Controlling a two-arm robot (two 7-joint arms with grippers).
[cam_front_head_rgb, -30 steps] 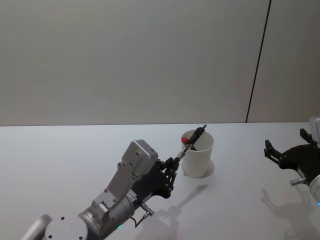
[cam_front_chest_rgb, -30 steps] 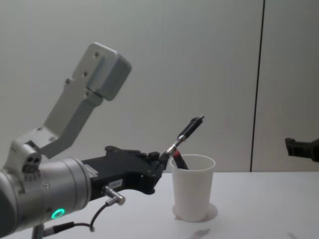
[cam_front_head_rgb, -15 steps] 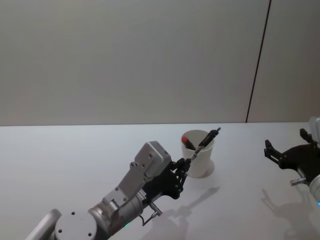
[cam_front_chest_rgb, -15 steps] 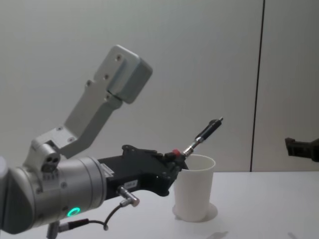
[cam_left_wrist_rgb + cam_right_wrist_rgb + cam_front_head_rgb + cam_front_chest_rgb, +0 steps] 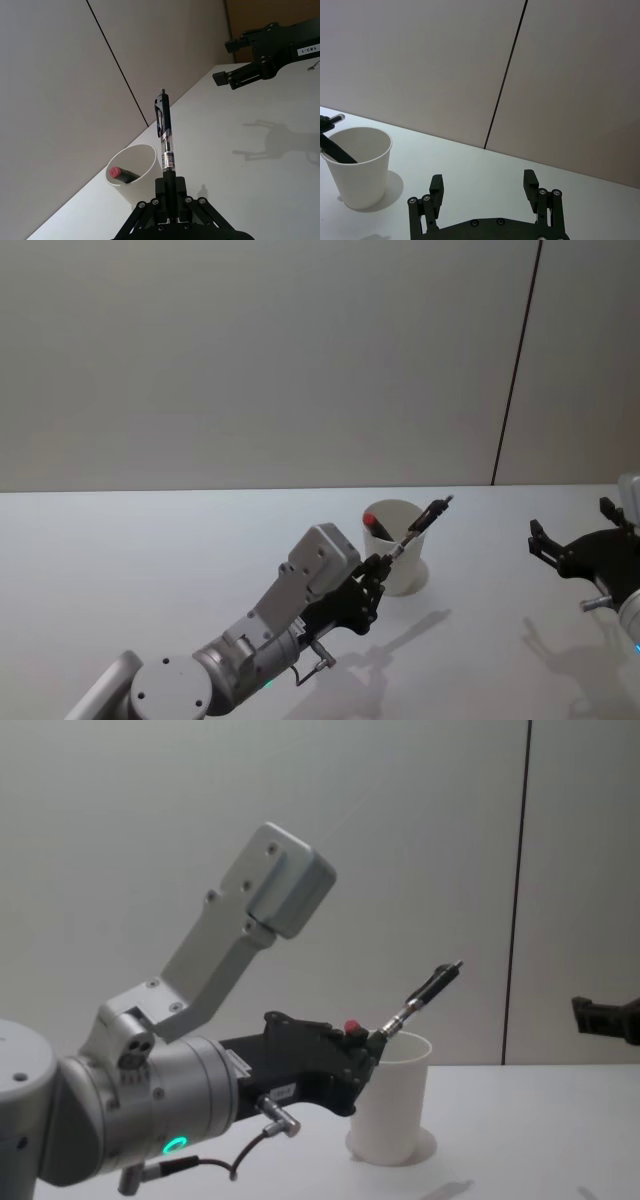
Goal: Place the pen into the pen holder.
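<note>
A plain white table (image 5: 140, 550) ran across the lower frame beneath a bare grey-beige wall (image 5: 250, 360), which was broken only by a dark vertical seam (image 5: 516, 365) at the upper right. From the lower left of the chest view, the grey left arm (image 5: 130, 1105) reached in towards centre, a green light (image 5: 175, 1144) glowing on its casing. Its black left hand (image 5: 381, 562) was clamped on the lower end of the pen (image 5: 424, 522), a black clip-top pen with a clear barrel. The pen slanted towards the upper right above the mouth of the pen holder (image 5: 408, 572) and was not inside it. The pen holder, a white paper cup, stood upright just right of centre on the table. A dark, red-capped marker (image 5: 371, 521) leaned against its inner wall. At the right edge, well apart from the cup, the black right hand (image 5: 560, 550) hung over the table with its fingers (image 5: 436, 186) spread wide and nothing between them.

In the left wrist view, a printed band (image 5: 168, 161) circled the pen's clear barrel. A small white label (image 5: 306, 49) was fixed to the right hand. The lettering on both was too small to make out.
</note>
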